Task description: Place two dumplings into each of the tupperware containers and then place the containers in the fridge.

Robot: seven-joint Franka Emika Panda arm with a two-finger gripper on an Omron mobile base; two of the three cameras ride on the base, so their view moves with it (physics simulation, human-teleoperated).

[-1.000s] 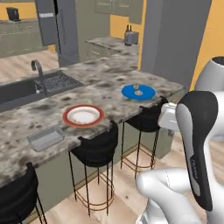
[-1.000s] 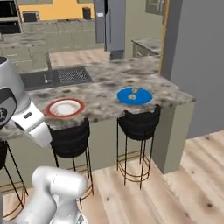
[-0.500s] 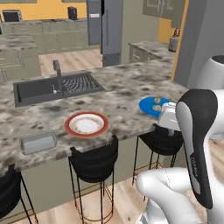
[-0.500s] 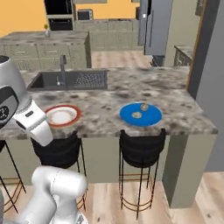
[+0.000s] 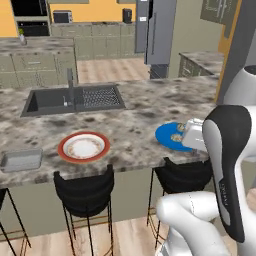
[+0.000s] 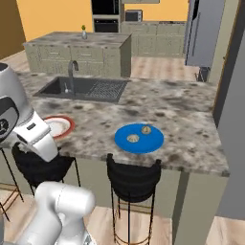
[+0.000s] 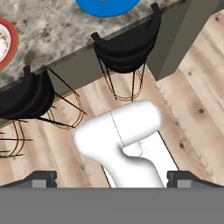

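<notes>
Hand view shows the gripper (image 7: 112, 177) with its two dark tips set far apart, wide open and holding nothing, pointed down at the wooden floor and the black stools beneath the counter edge. Ahead of it and lower, on the speckled tabletop (image 6: 182, 119), lies a flat round blue disc (image 6: 139, 138) carrying two dumplings (image 6: 133, 139), small pale crinkled lumps lying near each other but apart. I judge them light and soft, easy to squash or tear, so a gentle pinch across the plump middle from above looks safest; their skin may be a little slippery. Farther off along the tabletop sits a round white plate with a red-orange rim (image 5: 83, 147), and beyond that, well away from the gripper, one tupperware container (image 5: 21, 160), a shallow grey open tray. It looks thin-walled, light and slightly flexible; taking it by one long rim should serve. A dark sink (image 5: 75, 99) lies across the tabletop, and the fridge (image 6: 205, 31) stands tall and grey well beyond. No brand, label or writing can be read anywhere.
</notes>
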